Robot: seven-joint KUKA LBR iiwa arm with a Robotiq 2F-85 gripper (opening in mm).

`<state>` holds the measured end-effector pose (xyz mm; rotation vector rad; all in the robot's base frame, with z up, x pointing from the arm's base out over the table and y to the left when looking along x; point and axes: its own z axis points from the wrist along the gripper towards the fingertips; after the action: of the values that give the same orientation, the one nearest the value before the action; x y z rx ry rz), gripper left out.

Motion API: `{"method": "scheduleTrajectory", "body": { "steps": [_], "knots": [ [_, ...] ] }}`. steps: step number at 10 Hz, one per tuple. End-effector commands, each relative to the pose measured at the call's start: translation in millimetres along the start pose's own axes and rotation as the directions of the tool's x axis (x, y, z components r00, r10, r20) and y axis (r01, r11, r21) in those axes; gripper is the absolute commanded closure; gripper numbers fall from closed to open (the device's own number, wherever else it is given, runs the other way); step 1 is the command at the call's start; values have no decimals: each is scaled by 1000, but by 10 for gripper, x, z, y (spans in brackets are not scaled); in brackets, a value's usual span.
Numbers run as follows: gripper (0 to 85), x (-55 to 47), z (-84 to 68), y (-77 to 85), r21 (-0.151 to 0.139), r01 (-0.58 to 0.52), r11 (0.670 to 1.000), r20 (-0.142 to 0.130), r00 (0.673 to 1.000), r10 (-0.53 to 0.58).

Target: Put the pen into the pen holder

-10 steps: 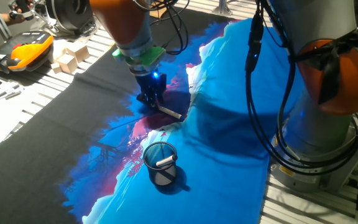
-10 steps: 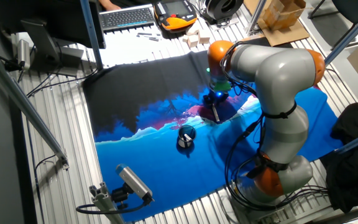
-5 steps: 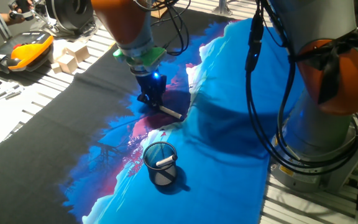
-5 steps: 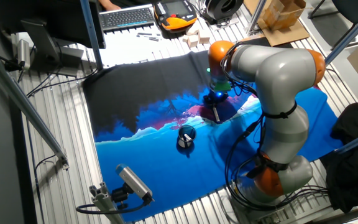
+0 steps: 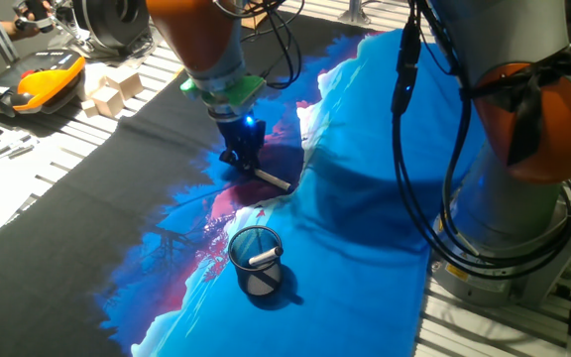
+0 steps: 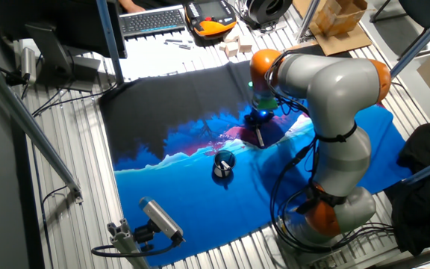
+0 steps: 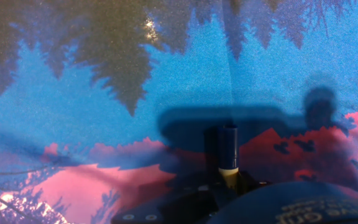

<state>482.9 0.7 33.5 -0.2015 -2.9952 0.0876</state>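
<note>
The pen (image 5: pixel 272 179) lies on the printed cloth, whitish barrel with a dark end. My gripper (image 5: pixel 244 163) is low on the cloth at the pen's far end, fingers shut on it. In the hand view the pen (image 7: pixel 229 149) sticks out between the fingers, dark end forward, just above the cloth. The pen holder (image 5: pixel 256 260), a dark mesh cup with a bluish rim, stands upright toward the near edge of the cloth, apart from the gripper. A short white stick (image 5: pixel 263 258) rests inside it. In the other fixed view the gripper (image 6: pixel 258 129) and the holder (image 6: pixel 222 162) both show.
A blue, pink and black cloth (image 5: pixel 365 198) covers the table. Wooden blocks (image 5: pixel 112 89) and an orange-black device (image 5: pixel 38 81) lie at the far left. The arm's base and cables (image 5: pixel 504 198) stand at the right. A camera on a mount (image 6: pixel 159 218) stands at the table's edge.
</note>
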Motion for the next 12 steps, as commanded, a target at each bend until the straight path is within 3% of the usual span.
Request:
{"method": "scheduleTrajectory", "body": {
  "steps": [1,4,8,10,12],
  "knots": [
    [850,0,-33,-7,0,-5,1000,0,1000,5],
    [850,6,-228,-47,-20,-74,997,-13,997,74],
    [850,67,-602,53,0,-181,983,-28,983,181],
    [850,84,-842,119,-27,-239,971,-66,969,237],
    [850,88,-1055,194,-37,-309,950,-70,949,306]
  ]
}}
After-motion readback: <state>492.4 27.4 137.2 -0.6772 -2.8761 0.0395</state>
